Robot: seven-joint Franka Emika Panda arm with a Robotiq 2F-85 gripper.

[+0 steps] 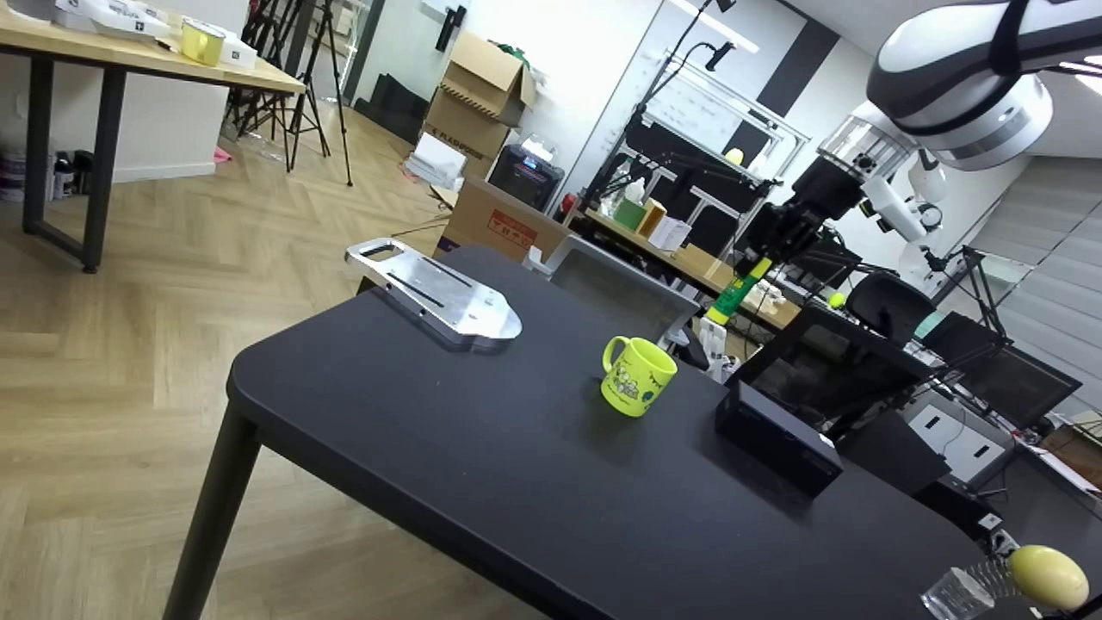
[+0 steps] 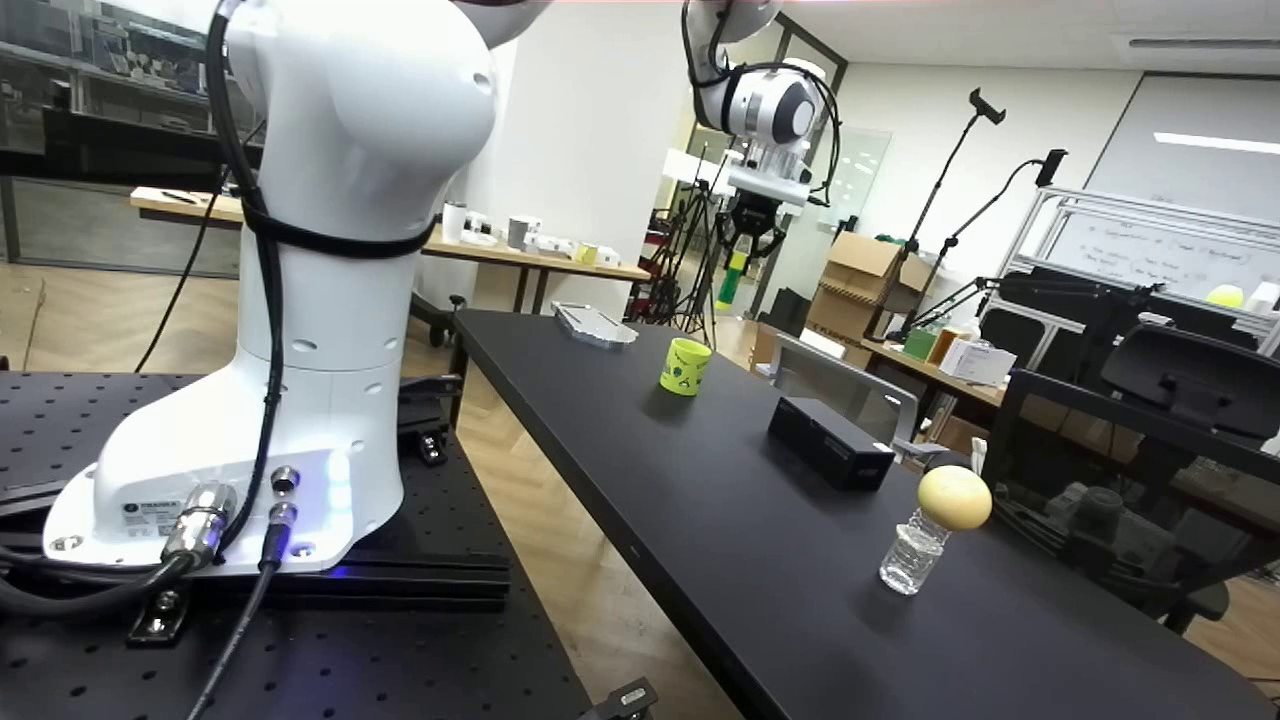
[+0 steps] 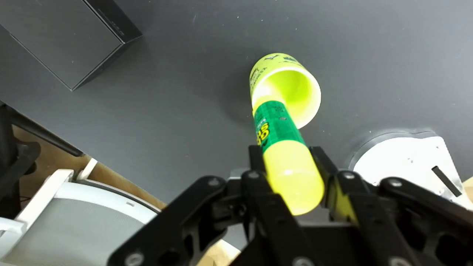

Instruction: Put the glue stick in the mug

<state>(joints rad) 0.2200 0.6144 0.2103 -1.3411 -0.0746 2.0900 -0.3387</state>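
Observation:
The glue stick is green with yellow ends; it shows in both exterior views and in the wrist view. My gripper is shut on its upper yellow end; it also shows in the exterior views. The stick hangs tilted, lower end free, above table height. The lime mug stands upright on the black table in both exterior views, its opening up. In the wrist view the stick's far end overlaps the mug, but the exterior views show it well above the mug and apart.
A grey-white metal plate lies near the table's end, also in the wrist view. A black box sits on the mug's other side. A glass jar with a yellow ball stands farther along. A chair adjoins the table.

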